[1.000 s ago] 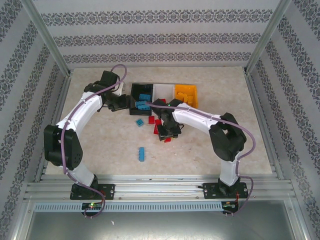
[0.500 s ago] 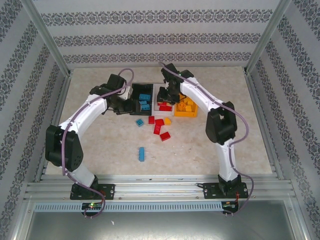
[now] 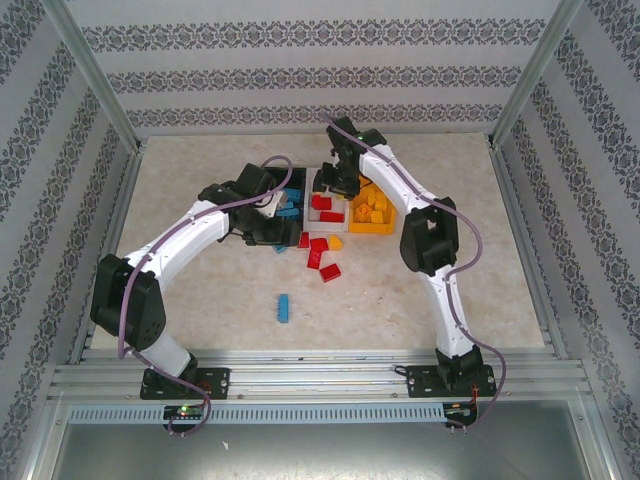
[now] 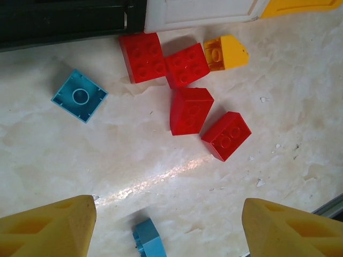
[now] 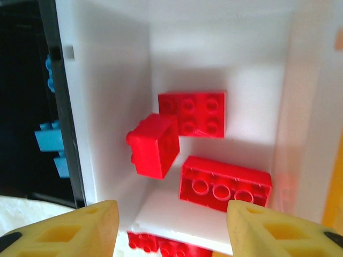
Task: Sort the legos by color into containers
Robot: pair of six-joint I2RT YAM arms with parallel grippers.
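My left gripper [image 3: 272, 228] hangs open over the loose legos in front of the bins, with nothing between its yellow fingers [image 4: 48, 225]. Below it lie several red bricks [image 4: 190, 110], one orange-yellow brick [image 4: 225, 52] and a light blue square brick [image 4: 80, 95]. Another blue brick [image 4: 147, 241] lies nearer the table's front. My right gripper [image 3: 325, 188] is open above the white bin [image 5: 107, 96]. Three red bricks sit inside that bin, one tilted [image 5: 154, 145] by the left wall. The black bin [image 5: 21, 107] holds blue bricks [image 5: 51, 142].
The orange-yellow bin [image 3: 372, 210] with yellow bricks stands right of the white bin [image 3: 322, 178]. A lone blue brick [image 3: 284, 307] lies mid-table. Metal frame rails border the table's sides and front edge. Open marble surface stretches left and right of the pile.
The right arm swung from the loose pile up over the white bin and opened, and a red brick dropped in. The left gripper moved from the black bin toward the pile and opened wider.
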